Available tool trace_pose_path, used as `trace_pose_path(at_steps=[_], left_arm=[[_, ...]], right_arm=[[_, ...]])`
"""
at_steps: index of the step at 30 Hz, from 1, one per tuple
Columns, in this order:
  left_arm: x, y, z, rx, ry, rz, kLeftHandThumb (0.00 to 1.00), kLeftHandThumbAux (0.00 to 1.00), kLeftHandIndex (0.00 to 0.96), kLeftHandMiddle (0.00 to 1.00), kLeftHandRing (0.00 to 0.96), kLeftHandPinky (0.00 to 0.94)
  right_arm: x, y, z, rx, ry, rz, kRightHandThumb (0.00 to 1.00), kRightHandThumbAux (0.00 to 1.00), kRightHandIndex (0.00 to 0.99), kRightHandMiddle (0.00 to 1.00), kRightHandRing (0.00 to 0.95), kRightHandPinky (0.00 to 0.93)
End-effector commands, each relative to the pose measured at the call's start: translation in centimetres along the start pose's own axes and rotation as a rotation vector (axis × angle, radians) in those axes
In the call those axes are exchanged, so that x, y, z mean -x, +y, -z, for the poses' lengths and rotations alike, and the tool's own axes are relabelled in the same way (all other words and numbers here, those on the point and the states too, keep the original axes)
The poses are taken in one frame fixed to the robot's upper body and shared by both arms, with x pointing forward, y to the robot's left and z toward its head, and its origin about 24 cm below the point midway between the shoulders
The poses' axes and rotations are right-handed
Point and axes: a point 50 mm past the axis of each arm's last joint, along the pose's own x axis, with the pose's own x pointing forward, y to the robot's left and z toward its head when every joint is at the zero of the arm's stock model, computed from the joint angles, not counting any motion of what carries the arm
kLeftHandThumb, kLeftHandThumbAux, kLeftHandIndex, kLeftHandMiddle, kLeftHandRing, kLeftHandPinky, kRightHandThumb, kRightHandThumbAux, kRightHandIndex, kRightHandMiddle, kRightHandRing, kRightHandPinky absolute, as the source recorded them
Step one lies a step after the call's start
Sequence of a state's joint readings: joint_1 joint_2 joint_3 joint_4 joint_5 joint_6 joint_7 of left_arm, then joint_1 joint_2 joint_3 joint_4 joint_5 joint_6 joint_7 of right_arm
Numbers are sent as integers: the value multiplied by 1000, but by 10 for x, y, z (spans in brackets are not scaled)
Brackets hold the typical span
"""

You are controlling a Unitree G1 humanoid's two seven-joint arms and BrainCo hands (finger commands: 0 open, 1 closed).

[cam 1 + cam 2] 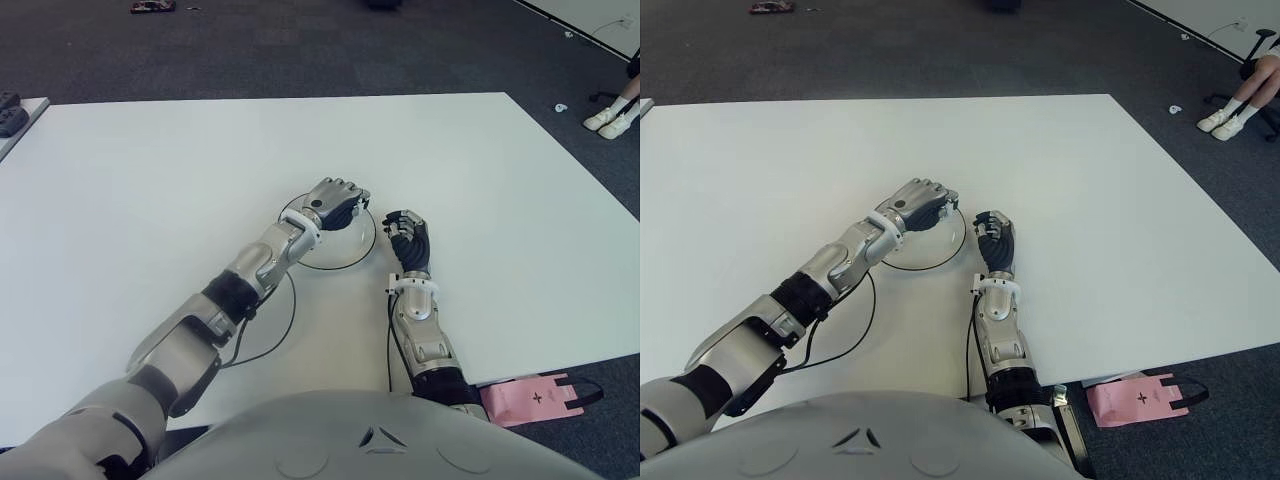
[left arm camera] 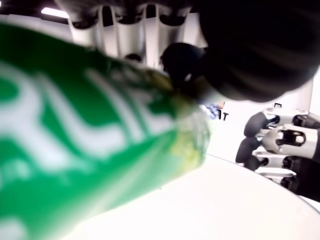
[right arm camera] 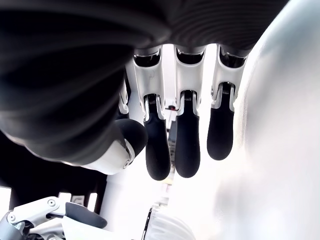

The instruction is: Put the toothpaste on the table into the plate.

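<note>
The left wrist view is filled by the green toothpaste tube with white lettering. My left hand is shut on it, fingers wrapped over the top. In the eye views that hand hovers over the clear round plate near the table's middle, and the hand hides the tube there. My right hand shows just right of the plate, fingers curled with nothing in them; it also appears beyond the plate's rim as a dark and silver hand in the left wrist view.
A black cable loops over the white table beside my left forearm. A pink bag lies on the floor by the front right edge. A person's feet show at the far right.
</note>
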State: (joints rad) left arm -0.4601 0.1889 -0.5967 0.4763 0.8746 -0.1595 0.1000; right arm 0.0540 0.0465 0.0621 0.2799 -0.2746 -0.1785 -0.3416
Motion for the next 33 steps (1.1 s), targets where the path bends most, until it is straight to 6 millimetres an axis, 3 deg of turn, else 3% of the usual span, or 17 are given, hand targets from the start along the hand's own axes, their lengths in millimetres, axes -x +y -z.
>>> trace_pose_path(at_steps=[1, 2, 4, 6, 11, 17, 20, 33], left_arm=[[-1, 7, 7, -32, -2, 6, 773, 677, 425, 577, 680, 649], [-1, 7, 8, -33, -5, 5, 640, 609, 418, 541, 621, 610], [-1, 7, 9, -34, -4, 6, 492, 551, 390, 489, 556, 568], [0, 6, 10, -32, 0, 11, 300, 514, 287, 387, 457, 499], [0, 5, 11, -3, 19, 15, 108, 486, 127, 213, 291, 352], [0, 5, 13, 38, 39, -2, 26, 466, 34, 61, 109, 157], [2, 4, 15, 51, 47, -17, 9, 469, 12, 23, 57, 107], [7, 6, 18, 67, 54, -63, 0, 483, 0, 0, 0, 56]], right_arm=[[20, -2, 35, 48, 180, -13, 707, 728, 426, 499, 481, 479], [20, -2, 35, 49, 181, -13, 707, 728, 426, 498, 484, 487], [20, -2, 35, 46, 182, -16, 707, 728, 426, 498, 488, 495], [20, -2, 35, 42, 179, -18, 707, 728, 425, 499, 491, 500], [20, -2, 35, 40, 178, -22, 707, 728, 425, 498, 492, 495], [20, -2, 35, 49, 182, -27, 706, 729, 424, 493, 489, 492], [20, -2, 35, 48, 182, -27, 707, 729, 424, 493, 489, 495], [19, -2, 35, 20, 174, -32, 707, 729, 425, 503, 499, 501]])
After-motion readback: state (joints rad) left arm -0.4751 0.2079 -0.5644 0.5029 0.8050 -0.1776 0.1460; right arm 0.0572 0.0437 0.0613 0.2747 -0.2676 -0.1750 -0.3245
